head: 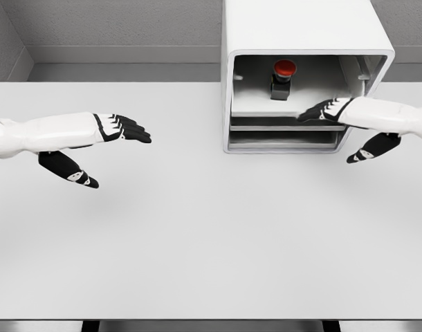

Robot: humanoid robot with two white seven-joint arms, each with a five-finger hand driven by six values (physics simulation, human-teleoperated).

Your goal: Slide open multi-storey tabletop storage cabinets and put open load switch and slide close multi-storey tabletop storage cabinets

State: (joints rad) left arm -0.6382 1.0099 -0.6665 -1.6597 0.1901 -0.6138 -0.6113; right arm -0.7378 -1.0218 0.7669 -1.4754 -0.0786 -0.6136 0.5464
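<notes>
White table [197, 242]: switch [283, 77] sits inside far cabinet [301, 41]; right hand [335, 111], fingers relaxed, at tray edge [280, 114] for closing; left hand [117, 129] idle, released.

A white table [197, 242] carries a white cabinet [301, 28] at its far right, seemingly standing directly on it.

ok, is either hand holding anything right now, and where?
Nothing is held. The left hand hovers open over the table. The right hand reaches open-fingered to the cabinet drawer; the switch sits inside, ungrasped.
</notes>
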